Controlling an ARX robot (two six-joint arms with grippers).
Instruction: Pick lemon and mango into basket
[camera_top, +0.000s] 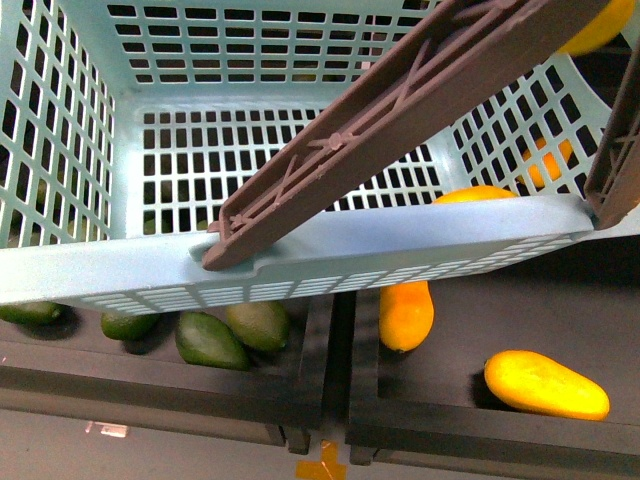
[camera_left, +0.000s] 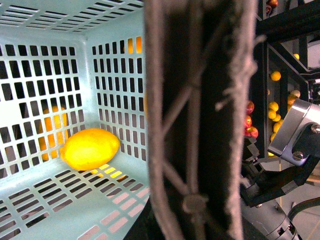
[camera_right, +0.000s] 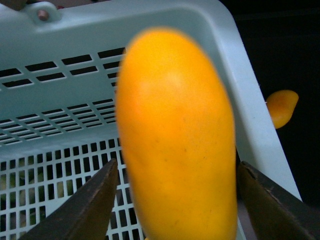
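The light blue basket (camera_top: 330, 250) fills the front view, raised above the trays, with its brown handle (camera_top: 400, 110) slanting across it. My left gripper (camera_left: 192, 225) is shut on the basket handle (camera_left: 200, 120), which hides its fingers. The lemon (camera_left: 90, 148) lies on the basket floor by a wall corner; it shows partly in the front view. My right gripper (camera_right: 180, 200) is shut on the mango (camera_right: 177, 140), with dark fingers (camera_right: 95, 200) on both sides. It holds the mango over the basket's rim (camera_right: 150, 30) near a corner.
Dark trays (camera_top: 470, 420) lie below the basket. They hold loose mangoes (camera_top: 545, 385) (camera_top: 405, 315) on the right and green oval fruits (camera_top: 210, 340) on the left. Another mango (camera_right: 281, 107) lies beyond the basket's corner. Shelves with small fruit (camera_left: 274, 107) stand behind the right arm (camera_left: 295, 132).
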